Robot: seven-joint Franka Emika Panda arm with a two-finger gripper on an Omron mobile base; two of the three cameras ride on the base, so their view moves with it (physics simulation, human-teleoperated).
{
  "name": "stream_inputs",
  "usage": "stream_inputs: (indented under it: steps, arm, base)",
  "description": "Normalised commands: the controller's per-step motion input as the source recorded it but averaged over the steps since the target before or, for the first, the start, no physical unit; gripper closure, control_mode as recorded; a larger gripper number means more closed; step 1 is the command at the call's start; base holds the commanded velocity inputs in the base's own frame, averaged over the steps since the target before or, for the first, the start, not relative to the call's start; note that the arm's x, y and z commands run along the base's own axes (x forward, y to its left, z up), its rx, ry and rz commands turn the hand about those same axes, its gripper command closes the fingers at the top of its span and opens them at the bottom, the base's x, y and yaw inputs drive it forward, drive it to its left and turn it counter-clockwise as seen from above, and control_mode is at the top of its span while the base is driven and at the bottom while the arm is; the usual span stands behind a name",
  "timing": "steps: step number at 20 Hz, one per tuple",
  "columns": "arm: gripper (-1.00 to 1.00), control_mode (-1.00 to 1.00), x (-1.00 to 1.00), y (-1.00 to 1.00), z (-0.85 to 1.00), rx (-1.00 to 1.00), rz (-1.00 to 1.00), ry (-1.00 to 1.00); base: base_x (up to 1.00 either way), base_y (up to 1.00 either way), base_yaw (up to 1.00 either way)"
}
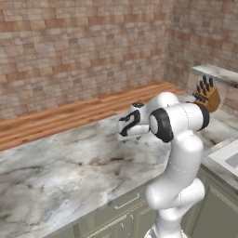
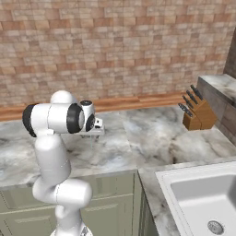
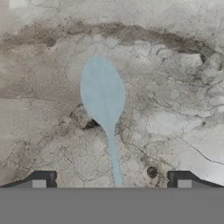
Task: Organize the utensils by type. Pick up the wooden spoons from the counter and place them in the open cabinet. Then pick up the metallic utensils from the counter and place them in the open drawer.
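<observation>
Gripper [image 3: 111,181] hovering w/ jaws spread wide over the counter [image 3: 175,109], straddling the handle of a pale grey-blue spoon [image 3: 103,94] lying flat btwn fingertips.

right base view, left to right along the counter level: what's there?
Robot arm → gripper over the counter → knife block → sink at the lower right.
</observation>
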Motion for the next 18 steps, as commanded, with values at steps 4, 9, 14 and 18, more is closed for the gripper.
stream_inputs:
  steps: [4,9,14,18]
  arm:
    - [-1.0,-1.0,0.27,-0.01,-0.17,0.0,0.0,0.0]
    - [-1.0,-1.0,0.18,0.02,-0.14,-0.01,0.0,-0.03]
    - [-1.0,-1.0,0.22,0.05,-0.15,-0.02,0.0,-0.03]
    - [-1.0,-1.0,0.15,0.01,-0.16,-0.01,0.0,-0.02]
  base:
    - [0.0,0.0,0.0]
    - [0.0,0.0,0.0]
    - [0.0,0.0,0.0]
    - [0.0,0.0,0.0]
